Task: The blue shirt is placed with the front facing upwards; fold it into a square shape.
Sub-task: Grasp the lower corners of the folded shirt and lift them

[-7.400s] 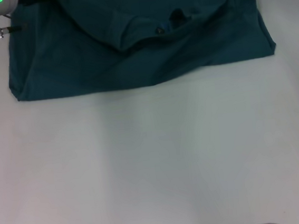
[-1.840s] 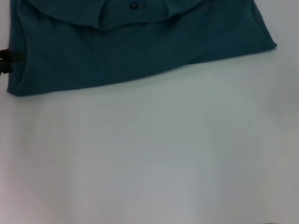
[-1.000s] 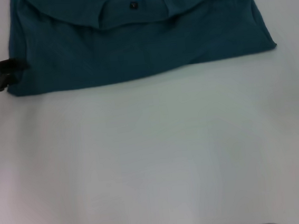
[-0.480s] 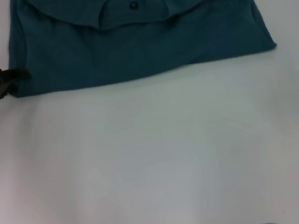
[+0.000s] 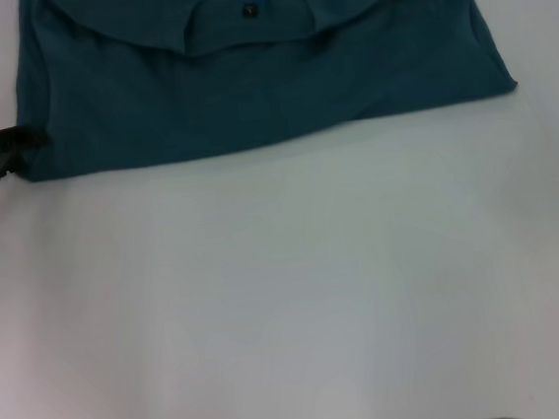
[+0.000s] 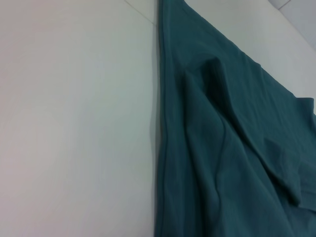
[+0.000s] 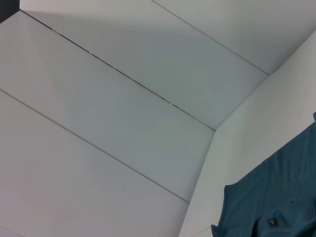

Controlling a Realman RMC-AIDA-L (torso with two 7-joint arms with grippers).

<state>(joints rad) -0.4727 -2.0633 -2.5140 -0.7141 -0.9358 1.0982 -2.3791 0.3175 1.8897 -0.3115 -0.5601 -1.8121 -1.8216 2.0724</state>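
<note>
Lying folded at the far side of the white table [image 5: 288, 298], large dark teal-blue cotton shirt [image 5: 257, 83], small dark neck label [image 5: 248, 10] up. Touching its near left corner, left gripper [image 5: 16, 151]; jaw state impossible to tell.

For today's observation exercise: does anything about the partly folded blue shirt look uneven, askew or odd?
Yes. The blue shirt has a near edge that slants, ending farther from the robot at its right corner. The left end effector sits at the near-left corner, where the left wrist view shows rumpled folds.
</note>
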